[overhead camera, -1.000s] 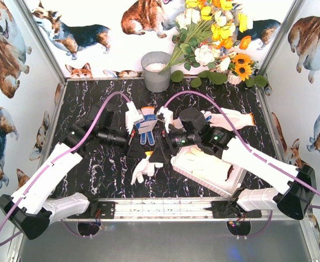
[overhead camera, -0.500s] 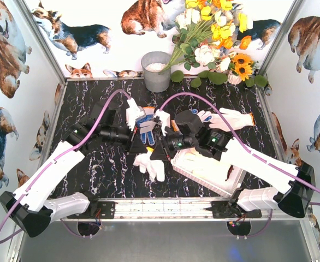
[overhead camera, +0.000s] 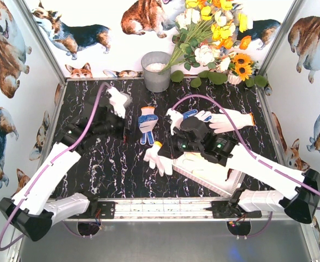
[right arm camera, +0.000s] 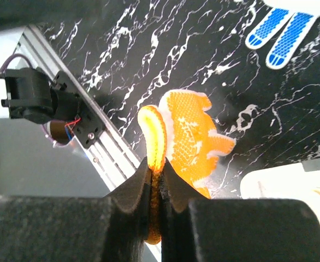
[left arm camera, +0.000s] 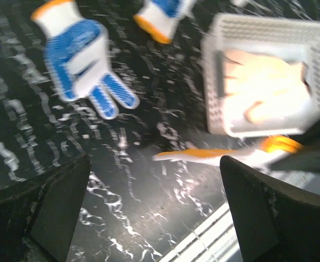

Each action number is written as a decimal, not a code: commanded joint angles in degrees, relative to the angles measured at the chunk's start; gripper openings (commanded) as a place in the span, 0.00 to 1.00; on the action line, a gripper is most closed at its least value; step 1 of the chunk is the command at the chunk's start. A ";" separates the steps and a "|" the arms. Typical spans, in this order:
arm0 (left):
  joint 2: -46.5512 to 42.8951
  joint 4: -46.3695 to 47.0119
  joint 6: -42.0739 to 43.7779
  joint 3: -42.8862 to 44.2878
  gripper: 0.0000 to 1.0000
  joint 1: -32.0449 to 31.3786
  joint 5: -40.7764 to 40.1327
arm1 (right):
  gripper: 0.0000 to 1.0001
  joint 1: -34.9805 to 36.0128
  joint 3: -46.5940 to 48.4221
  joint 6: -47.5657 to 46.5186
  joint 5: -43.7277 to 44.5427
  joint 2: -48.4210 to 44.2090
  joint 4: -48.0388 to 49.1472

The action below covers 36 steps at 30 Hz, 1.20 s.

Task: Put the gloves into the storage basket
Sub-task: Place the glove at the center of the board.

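The right arm [overhead camera: 264, 164] comes off its base at the near right edge and folds at an elbow out by the right wall. Its forearm lies leftward and low across the storage basket [left arm camera: 214, 82], and the wrist ends just past the basket's left end. The right jaws are pinched tight on the orange cuff of a yellow-palmed glove [right arm camera: 190, 139]. That glove hangs from them over the black marbled table [overhead camera: 94, 164], just beside the basket's near-left corner and not inside it. A few pale gloves [left arm camera: 264, 82] already lie in the basket.

The left arm [overhead camera: 51, 174] starts at the near left with its elbow low at the front corner. Its forearm slants up and to the right toward the middle of the table. The left jaws are spread wide with nothing between the fingers [left arm camera: 51, 213], and they face across toward the basket. The white piece right at that wrist is part of the arm, its camera mount.

A blue-dotted glove [overhead camera: 147, 124] lies flat on the table between the two arms, apart from both. Behind the right wrist lie a blue-fingered glove [overhead camera: 190, 114] and, beside it, an orange-cuffed white glove [overhead camera: 231, 119].
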 commanded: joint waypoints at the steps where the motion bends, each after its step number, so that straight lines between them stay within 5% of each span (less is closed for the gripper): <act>1: 1.53 2.85 -2.67 0.94 0.99 5.27 -10.60 | 0.00 -0.02 1.36 -0.79 6.04 -2.51 3.50; 9: -1.33 6.80 -7.23 -1.47 1.00 9.49 -23.30 | 0.00 0.75 8.50 -15.00 2.16 5.83 5.98; 25: -11.47 1.73 -6.37 -9.81 1.00 11.00 -33.45 | 0.00 19.94 5.80 -17.59 1.98 28.47 11.95; 36: -11.92 3.36 -7.15 -10.80 1.00 11.48 -33.87 | 0.03 20.40 9.17 -21.82 15.66 32.24 10.68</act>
